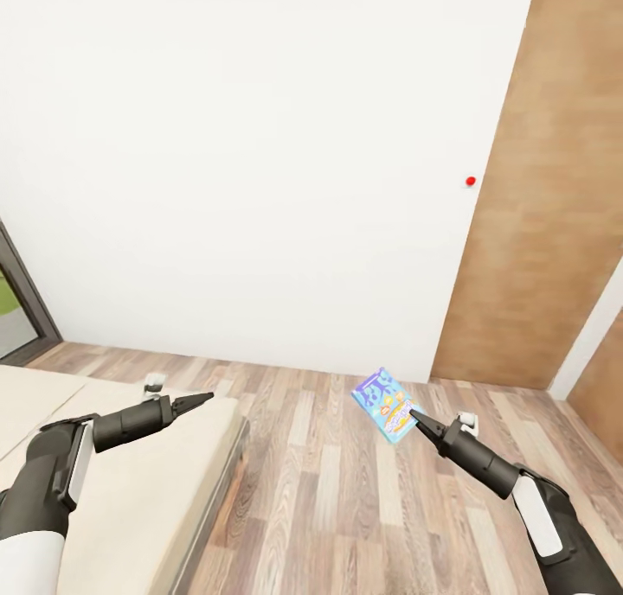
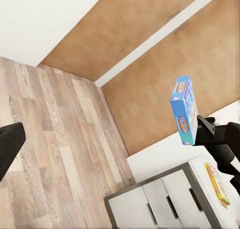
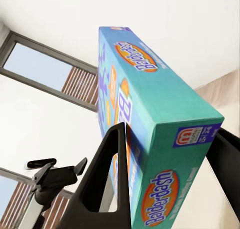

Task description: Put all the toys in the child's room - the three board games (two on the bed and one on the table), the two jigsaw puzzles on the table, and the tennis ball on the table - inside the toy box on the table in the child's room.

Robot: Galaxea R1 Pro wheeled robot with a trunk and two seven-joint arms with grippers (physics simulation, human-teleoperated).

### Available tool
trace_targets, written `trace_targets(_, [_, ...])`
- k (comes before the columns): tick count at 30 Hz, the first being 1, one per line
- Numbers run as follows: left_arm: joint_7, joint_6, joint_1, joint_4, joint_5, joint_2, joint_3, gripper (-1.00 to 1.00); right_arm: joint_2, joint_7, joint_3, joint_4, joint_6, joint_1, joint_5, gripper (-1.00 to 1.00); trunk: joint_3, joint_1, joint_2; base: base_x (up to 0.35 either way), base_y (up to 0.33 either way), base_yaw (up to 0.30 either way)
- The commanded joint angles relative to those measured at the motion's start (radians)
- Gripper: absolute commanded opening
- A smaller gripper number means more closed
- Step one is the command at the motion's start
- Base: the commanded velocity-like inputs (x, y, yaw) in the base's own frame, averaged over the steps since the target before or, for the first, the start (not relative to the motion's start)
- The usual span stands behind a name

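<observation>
The right gripper was clamped on a blue board game, one finger on each broad face, holding the box tilted in the air above the wood-plank floor. The left gripper hung empty over the corner of the beige bed, its fingers spread wide open. Beyond both arms stood a white wall bearing a small red dot, with a wood-panelled door to its right. In the left wrist view, a grey cabinet with white doors stood below the held box.
</observation>
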Motion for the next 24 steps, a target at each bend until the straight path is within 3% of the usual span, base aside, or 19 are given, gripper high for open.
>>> trace_targets(1, [-0.007, 0.010, -0.001, -0.001, -0.004, 0.000, 0.002, 1.00, 0.000, 0.002, -0.001, 0.000, 0.007, -0.001, -0.006, -1.00, -0.002, 0.001, -0.002, 0.000, 0.000, -0.280])
trace_targets(24, [-0.007, 0.009, -0.001, -0.001, -0.004, 0.000, 0.002, 1.00, -0.001, 0.002, -0.001, 0.000, 0.007, -0.001, -0.006, -1.00, 0.012, 0.001, -0.002, 0.000, 0.000, -0.281])
